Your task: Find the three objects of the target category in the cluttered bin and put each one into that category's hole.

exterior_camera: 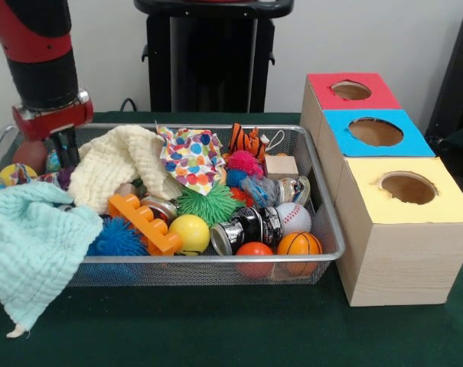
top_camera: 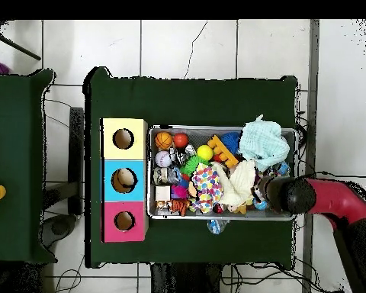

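Observation:
The wire mesh bin (exterior_camera: 216, 260) sits on the green table, full of toys and cloths; it also shows in the overhead view (top_camera: 209, 128). My gripper (exterior_camera: 63, 150) reaches down into the bin's far left corner in the front view, beside a reddish ball (exterior_camera: 30, 155) and a cream cloth (exterior_camera: 116, 164). In the overhead view the arm's head (top_camera: 287, 195) covers the gripper. Three boxes with round holes stand beside the bin: red (exterior_camera: 352, 90), blue (exterior_camera: 375, 131), yellow (exterior_camera: 408, 188). Balls lie at the bin's front: yellow (exterior_camera: 189, 233), orange (exterior_camera: 254, 251), a basketball (exterior_camera: 298, 245), a baseball (exterior_camera: 294, 217).
A mint cloth (exterior_camera: 32, 245) hangs over the bin's front left rim. A dotted cloth (exterior_camera: 191, 157), a tiger toy (exterior_camera: 248, 140), a wooden cube (exterior_camera: 281, 164), spiky balls (exterior_camera: 208, 202), an orange block (exterior_camera: 143, 222) and tin cans (exterior_camera: 246, 227) crowd the bin.

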You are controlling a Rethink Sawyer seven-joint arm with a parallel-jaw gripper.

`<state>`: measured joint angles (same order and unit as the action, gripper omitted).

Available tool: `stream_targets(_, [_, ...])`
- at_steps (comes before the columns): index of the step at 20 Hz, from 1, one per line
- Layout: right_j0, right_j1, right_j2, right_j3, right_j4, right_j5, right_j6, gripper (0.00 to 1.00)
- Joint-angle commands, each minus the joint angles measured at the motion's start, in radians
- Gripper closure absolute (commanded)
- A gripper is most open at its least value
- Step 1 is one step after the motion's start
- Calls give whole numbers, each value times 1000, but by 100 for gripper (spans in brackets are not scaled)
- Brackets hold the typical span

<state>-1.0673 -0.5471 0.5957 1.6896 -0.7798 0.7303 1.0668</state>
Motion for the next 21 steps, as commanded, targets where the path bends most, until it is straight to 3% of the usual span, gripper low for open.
stream_targets(1, [-31,-272,-13,409,80,-64,105,100])
stream_targets(6, [-33,-371,-44,493,136,-52,110,100])
stream_targets(10, [-22,-421,-53,518,166,-47,101,100])
stream_targets(21, [-14,-453,-71,547,177,-123,111,100])
